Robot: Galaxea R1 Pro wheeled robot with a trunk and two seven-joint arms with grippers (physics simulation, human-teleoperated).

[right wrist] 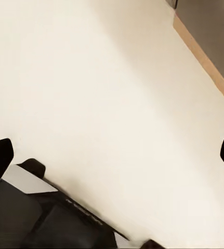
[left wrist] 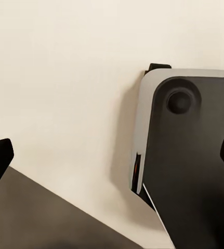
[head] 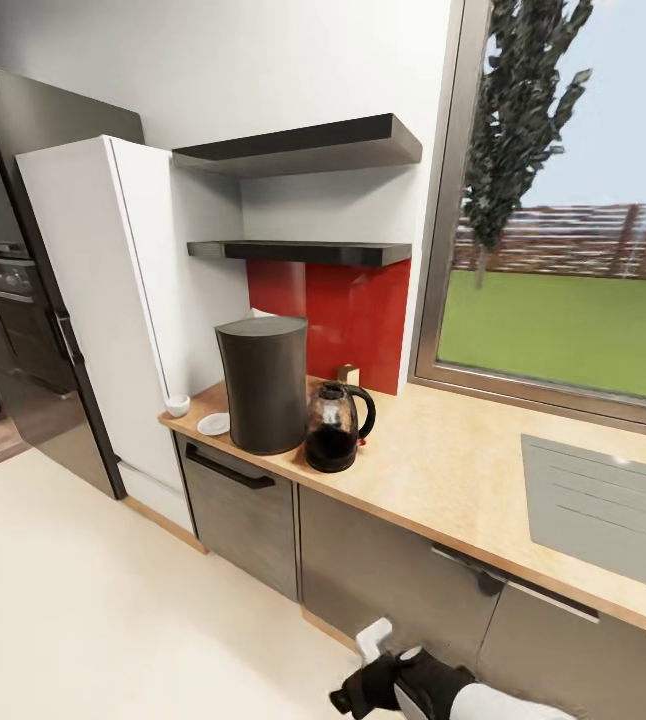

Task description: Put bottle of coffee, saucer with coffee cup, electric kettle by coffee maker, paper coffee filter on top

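On the countertop (head: 443, 470), electric kettle (head: 335, 427) looks dark-filled low down; both end effectors' spread unclear.

White walls, red backsplash (head: 348, 315), cream floor (head: 83, 600), window (head: 573, 200) onto lawn.

You've got a matt dark-grey coffee maker (head: 263, 383) on the light wood-grain countertop (head: 443, 470), a clear glass electric kettle (head: 335, 425) (black handle, base) just right of it, a glossy black kitchen shelf (head: 303, 251) above, and a shiny red backsplash (head: 348, 315).
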